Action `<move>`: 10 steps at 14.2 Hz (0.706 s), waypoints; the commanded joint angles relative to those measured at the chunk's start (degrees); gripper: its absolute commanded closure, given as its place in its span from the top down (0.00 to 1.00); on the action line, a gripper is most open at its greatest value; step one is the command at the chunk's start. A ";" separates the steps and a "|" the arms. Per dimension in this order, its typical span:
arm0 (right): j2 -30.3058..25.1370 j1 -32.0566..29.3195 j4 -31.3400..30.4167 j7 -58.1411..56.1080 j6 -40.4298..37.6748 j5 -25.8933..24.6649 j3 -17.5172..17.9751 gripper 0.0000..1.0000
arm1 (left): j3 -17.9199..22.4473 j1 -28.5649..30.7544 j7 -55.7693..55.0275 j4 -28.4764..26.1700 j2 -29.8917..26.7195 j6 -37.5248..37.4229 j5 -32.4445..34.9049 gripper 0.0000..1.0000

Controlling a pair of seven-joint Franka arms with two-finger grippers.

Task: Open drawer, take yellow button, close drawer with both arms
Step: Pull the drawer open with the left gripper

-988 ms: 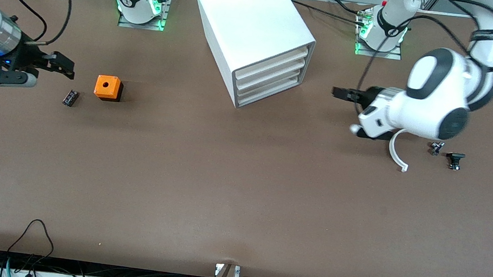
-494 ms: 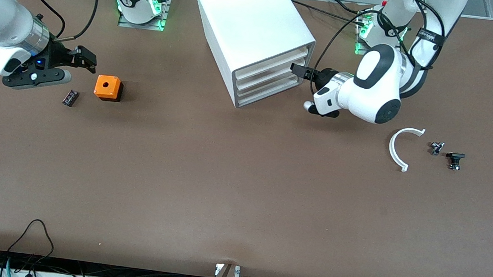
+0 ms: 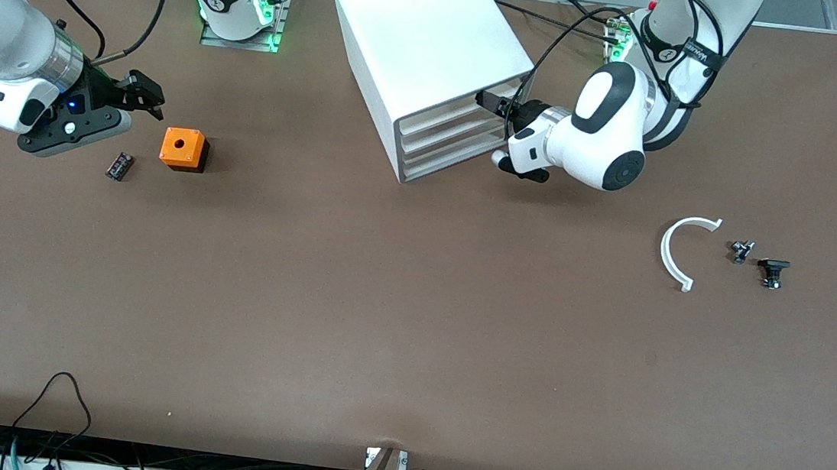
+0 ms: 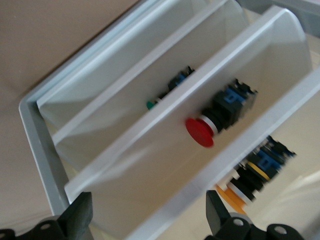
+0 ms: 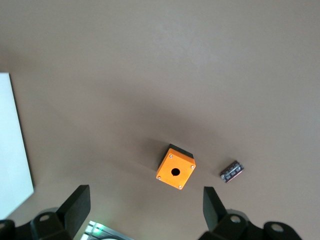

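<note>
Two big white robot arms with rounded joints and black bands carry black cables, silver wrist rings and black two-finger grippers; green lights glow at their bases.

Smooth white plastic on cabinet and drawer; matt brown counter; glossy orange plastic cube beside cabinet.

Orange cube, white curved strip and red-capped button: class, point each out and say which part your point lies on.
orange cube [image 3: 182, 145], front view, on its top face beside the round hole.
white curved strip [image 3: 667, 251], front view, on the middle of its arc.
red-capped button [image 4: 200, 132], left wrist view, on its round red cap.
</note>
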 commanded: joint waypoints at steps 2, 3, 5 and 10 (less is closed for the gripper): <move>0.86 0.45 1.99 -8.77 -0.52 1.17 -0.28 1.00 | -0.31 -0.08 2.38 -2.79 -1.00 2.01 -2.09 0.00; 0.86 0.80 2.08 -11.06 -0.34 1.08 -0.20 1.00 | -0.31 -0.08 2.38 -2.70 -1.00 2.10 -1.74 0.00; 1.38 2.20 2.78 -14.76 0.45 0.73 -0.20 1.00 | -0.05 0.18 2.47 -1.82 -1.09 2.36 -0.25 0.00; 3.49 2.82 5.24 -17.66 0.36 0.99 -0.20 1.00 | 5.30 0.80 4.31 1.34 -1.62 6.23 8.20 0.00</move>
